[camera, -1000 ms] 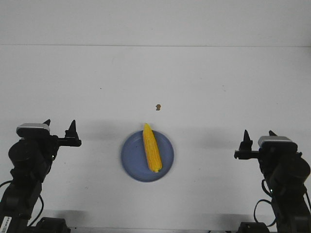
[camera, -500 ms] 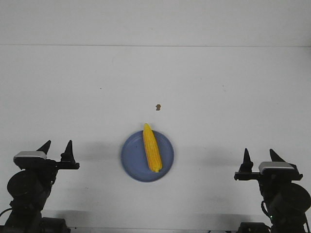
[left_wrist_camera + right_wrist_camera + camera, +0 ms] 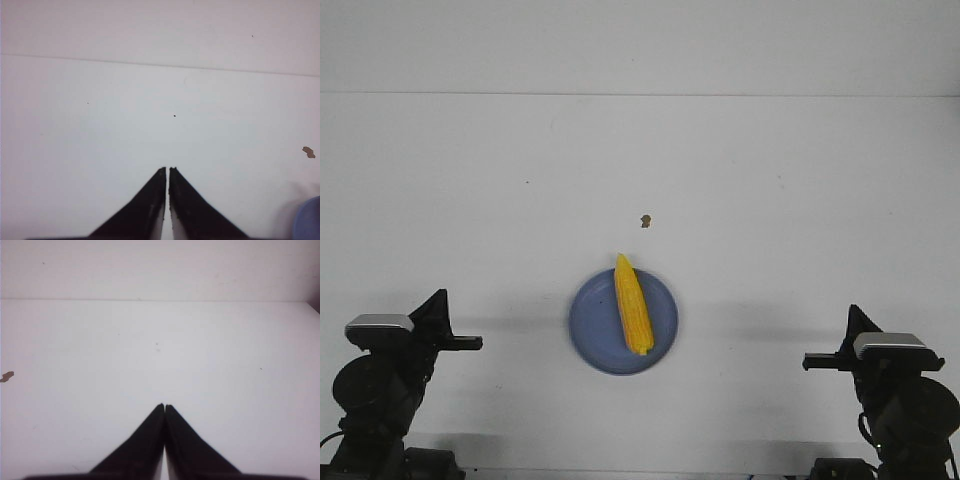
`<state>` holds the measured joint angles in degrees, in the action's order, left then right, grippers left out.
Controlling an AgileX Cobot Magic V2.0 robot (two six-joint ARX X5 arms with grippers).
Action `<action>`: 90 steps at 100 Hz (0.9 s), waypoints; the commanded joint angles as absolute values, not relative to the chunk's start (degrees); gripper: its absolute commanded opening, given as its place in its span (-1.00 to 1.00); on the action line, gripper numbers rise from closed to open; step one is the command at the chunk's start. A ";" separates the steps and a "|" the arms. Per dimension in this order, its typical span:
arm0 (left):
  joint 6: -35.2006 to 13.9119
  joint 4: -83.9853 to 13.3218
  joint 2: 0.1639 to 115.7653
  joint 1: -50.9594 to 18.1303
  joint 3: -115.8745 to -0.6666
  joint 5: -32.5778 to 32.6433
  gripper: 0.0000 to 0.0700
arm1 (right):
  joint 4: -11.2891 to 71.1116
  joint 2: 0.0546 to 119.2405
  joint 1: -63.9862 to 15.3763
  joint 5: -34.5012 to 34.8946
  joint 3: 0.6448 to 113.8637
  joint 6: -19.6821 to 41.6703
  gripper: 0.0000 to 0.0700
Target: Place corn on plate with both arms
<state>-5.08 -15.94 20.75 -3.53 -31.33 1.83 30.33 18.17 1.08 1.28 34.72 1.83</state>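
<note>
Both arms low at table corners, left pincer (image 3: 167,172) closed, right pincer (image 3: 164,409) seemingly closed

Only a sliver of plate (image 3: 309,220) at the left wrist view's corner; brown speck (image 3: 645,220) too small to identify.

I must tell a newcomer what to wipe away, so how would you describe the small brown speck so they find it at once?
Start at the blue plate near the front middle of the white table, where the yellow corn lies. Look just beyond the corn's pointed tip, farther from the robot. The brown speck lies alone there, tiny and dark, touching nothing.
</note>
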 commanded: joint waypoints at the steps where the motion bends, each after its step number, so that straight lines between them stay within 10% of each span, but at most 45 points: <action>1: -4.99 -15.25 20.84 -3.55 -31.86 1.96 -0.95 | 29.36 18.41 1.08 1.08 35.22 1.85 -1.00; 90: -4.08 -12.58 19.05 -3.44 -30.48 2.04 -0.96 | 29.34 18.41 1.08 1.10 35.22 1.85 -1.00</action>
